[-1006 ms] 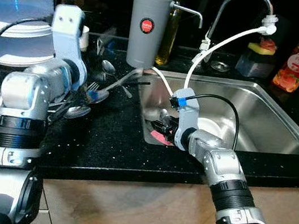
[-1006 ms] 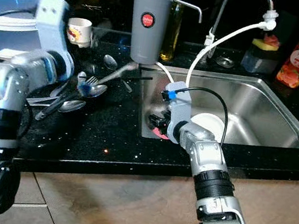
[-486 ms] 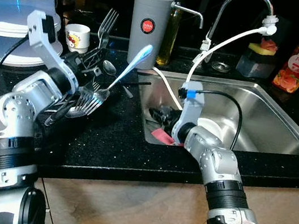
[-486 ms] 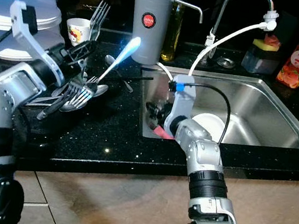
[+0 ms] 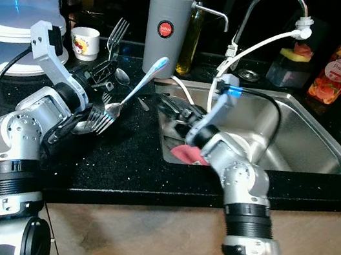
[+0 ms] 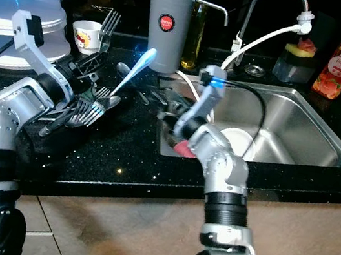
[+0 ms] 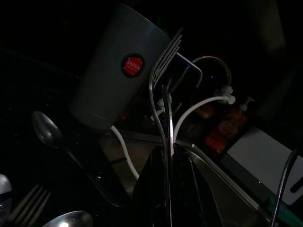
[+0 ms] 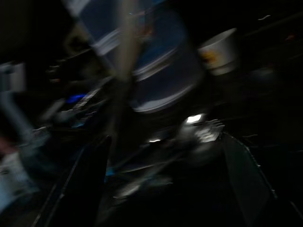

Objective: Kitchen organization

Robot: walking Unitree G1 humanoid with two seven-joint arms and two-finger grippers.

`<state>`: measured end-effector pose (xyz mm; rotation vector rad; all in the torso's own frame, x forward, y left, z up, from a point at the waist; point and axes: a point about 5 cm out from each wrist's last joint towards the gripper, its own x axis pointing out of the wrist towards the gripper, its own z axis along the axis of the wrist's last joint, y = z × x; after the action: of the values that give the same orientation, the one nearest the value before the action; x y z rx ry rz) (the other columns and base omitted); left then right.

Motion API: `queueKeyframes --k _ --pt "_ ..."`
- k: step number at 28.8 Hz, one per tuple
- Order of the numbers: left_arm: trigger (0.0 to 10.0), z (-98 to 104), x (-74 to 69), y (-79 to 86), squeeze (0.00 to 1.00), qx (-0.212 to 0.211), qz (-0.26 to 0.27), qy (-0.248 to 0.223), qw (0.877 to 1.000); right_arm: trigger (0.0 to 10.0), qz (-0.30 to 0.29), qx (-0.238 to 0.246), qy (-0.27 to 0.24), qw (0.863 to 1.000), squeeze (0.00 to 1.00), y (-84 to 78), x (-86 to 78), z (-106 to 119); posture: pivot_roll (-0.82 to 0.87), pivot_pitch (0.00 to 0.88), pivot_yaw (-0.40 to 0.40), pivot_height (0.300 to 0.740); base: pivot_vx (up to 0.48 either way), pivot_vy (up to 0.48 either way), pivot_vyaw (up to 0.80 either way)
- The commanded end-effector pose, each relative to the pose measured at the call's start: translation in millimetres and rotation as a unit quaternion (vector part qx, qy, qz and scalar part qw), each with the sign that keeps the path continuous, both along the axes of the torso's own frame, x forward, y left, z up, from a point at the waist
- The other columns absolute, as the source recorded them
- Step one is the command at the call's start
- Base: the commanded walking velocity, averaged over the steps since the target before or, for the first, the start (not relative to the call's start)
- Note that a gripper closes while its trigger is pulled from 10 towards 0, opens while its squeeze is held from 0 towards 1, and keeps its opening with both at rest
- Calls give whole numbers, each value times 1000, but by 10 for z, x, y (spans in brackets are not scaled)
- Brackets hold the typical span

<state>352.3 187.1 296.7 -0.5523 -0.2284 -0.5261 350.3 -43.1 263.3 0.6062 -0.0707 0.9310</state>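
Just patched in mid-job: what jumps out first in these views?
The left gripper holds a fork upright above a heap of cutlery on the black counter, left of the sink. The right gripper reaches over the sink's left rim, with a pink cloth lying below its arm. A grey canister stands behind, beside the tap.

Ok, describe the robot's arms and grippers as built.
Both arms are silver metal segments joined by black ribbed bands. The left gripper has long black fingers and a pale wrist block fed by a black cable. The right gripper is black too, with a blue-marked connector and looping black cable.
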Motion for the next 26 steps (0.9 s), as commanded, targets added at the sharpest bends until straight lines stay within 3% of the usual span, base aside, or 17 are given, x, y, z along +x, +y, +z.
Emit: queueKeyframes --k 1,2,10,20,26 --pt "0 -17 11 11 0 0 4 2 1000 10000 18 19 -3 1000 765 19 -53 54 86 61 -6 740 0 0 0" --pt "0 -15 15 10 0 0 5 2 1000 10000 31 37 0 999 0 49 -83 81 86 61 -6 740 0 0 0" --pt "0 -15 21 -35 0 0 -10 -2 1000 10000 43 75 24 996 0 75 -102 115 85 60 -6 740 0 0 0" --pt "0 8 7 -90 0 -2 -27 -6 1000 10000 17 54 44 997 0 103 -77 25 84 58 -4 740 0 0 0" --pt "0 -1 2 -122 0 2 -37 -6 999 10000 12 67 45 997 0 112 -57 60 86 57 -3 740 0 0 0"
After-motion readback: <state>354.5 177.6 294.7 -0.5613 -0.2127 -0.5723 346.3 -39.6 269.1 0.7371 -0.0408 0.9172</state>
